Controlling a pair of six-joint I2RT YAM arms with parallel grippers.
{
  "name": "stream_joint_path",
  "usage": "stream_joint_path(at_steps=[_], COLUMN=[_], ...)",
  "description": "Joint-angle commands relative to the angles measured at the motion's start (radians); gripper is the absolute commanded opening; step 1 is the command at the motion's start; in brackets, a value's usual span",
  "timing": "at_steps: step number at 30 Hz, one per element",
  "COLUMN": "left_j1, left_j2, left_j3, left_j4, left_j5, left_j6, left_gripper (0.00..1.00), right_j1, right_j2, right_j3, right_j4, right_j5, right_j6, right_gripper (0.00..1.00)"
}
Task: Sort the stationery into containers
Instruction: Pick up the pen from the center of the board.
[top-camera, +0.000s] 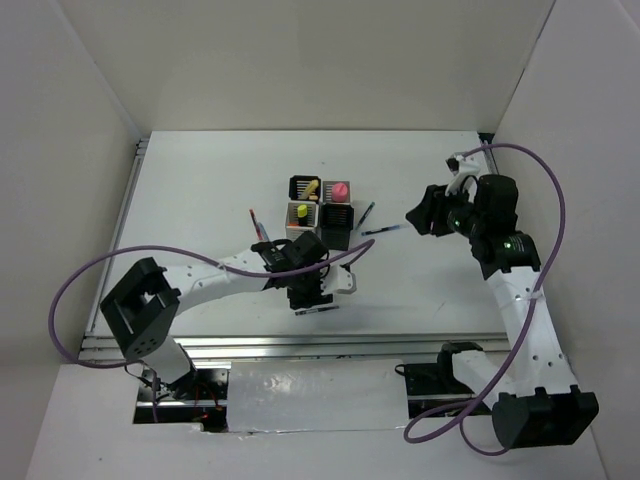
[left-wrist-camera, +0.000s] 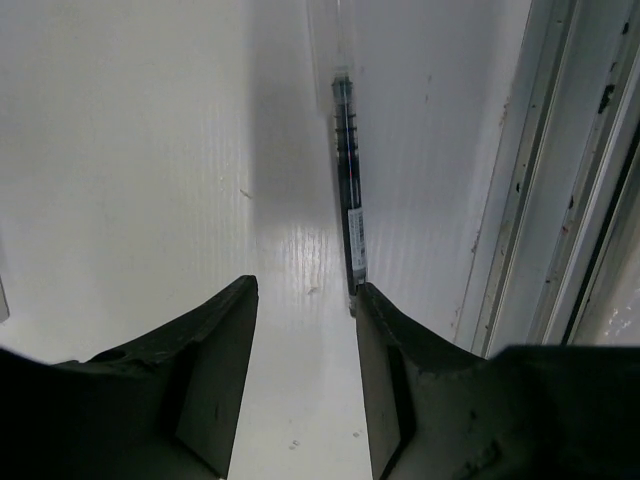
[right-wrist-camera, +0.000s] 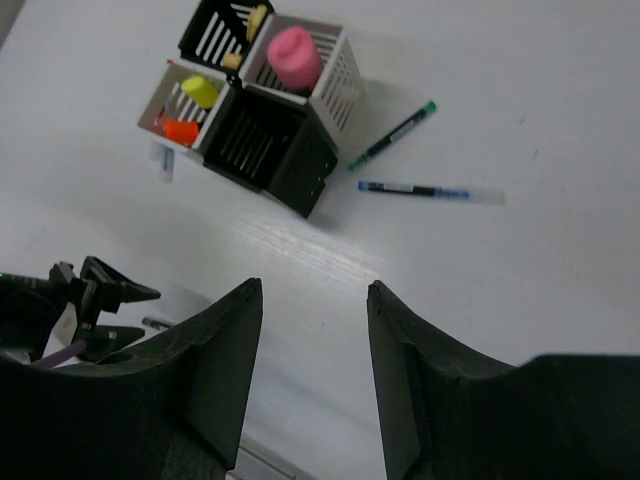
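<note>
1. While the left gripper (left-wrist-camera: 305, 300) hangs close over the near part of the table (top-camera: 200, 190), its jaws stand apart with nothing between them. A dark pen (left-wrist-camera: 347, 180) lies flat just ahead, its near end right by the tip of the rail-side finger (left-wrist-camera: 385, 340), outside the gap.
2. That pen runs roughly alongside the metal rail (left-wrist-camera: 540, 200) at the table's near edge, with a strip of bare white surface between the two.
3. Raised over the right side of the table, the right gripper (right-wrist-camera: 312, 300) has its jaws apart and holds nothing; it is well apart from the cups.
4. Mid-table, the containers (top-camera: 320, 205) stand touching in a square cluster. The far black cup (right-wrist-camera: 205, 35) holds a pale yellow highlighter (right-wrist-camera: 257, 18), the white cup (right-wrist-camera: 340, 85) a pink highlighter (right-wrist-camera: 292, 57), and the grey-white cup (right-wrist-camera: 155, 100) a yellow highlighter (right-wrist-camera: 200, 90) and an orange highlighter (right-wrist-camera: 180, 130). The near black cup (right-wrist-camera: 300, 175) shows its slatted bottom.
5. Right of the cluster lie a green pen (right-wrist-camera: 392, 135) and a blue pen (right-wrist-camera: 420, 189), their nearer ends close together, both near the near black cup but not touching it. A fourth pen (top-camera: 259, 225) lies left of the cluster.
6. In the top view the left wrist sits just on the near side of the cluster, crowding it there. Bare surface spreads on the far side and towards the left and right edges.
7. White panels (top-camera: 300, 60) wall the table on three sides, and a purple cable (top-camera: 70, 300) loops from each arm.
</note>
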Motion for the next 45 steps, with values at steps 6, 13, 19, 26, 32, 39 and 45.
stream_joint_path(at_steps=[6,13,19,26,32,39,45], left_j1=[-0.036,-0.060,-0.094,-0.129,-0.132,0.002,0.249], left_j2=[0.106,0.136,0.185,0.219,0.206,-0.027,-0.233], left_j3=[0.078,0.032,-0.009,-0.051,-0.038,-0.026,-0.057], left_j4=[0.016,0.056,0.102,0.142,0.149,0.191,0.402], left_j5=[0.016,0.020,-0.033,-0.050,-0.021,0.227,0.621], left_j6=[-0.028,-0.080,-0.110,-0.145,-0.179,-0.335,-0.678], left_gripper=[0.55,0.53,0.42,0.32,0.02,0.00,0.00], right_j1=[-0.104,-0.215,-0.274,-0.385,-0.410,-0.391,-0.215], right_j2=[-0.125,-0.121,-0.144,-0.204,-0.233,-0.196,-0.135], right_j3=[-0.060,-0.078,-0.095,-0.123,-0.161,-0.144,-0.135], right_j4=[-0.066,-0.081,-0.092,-0.115,-0.094,-0.060,0.034], right_j5=[-0.064,-0.123,-0.149,-0.171,-0.214,-0.388,-0.548], right_j6=[0.046,0.100,0.128,0.152,0.155,0.100,0.201], right_gripper=[0.53,0.53,0.53,0.55,0.54,0.53,0.60])
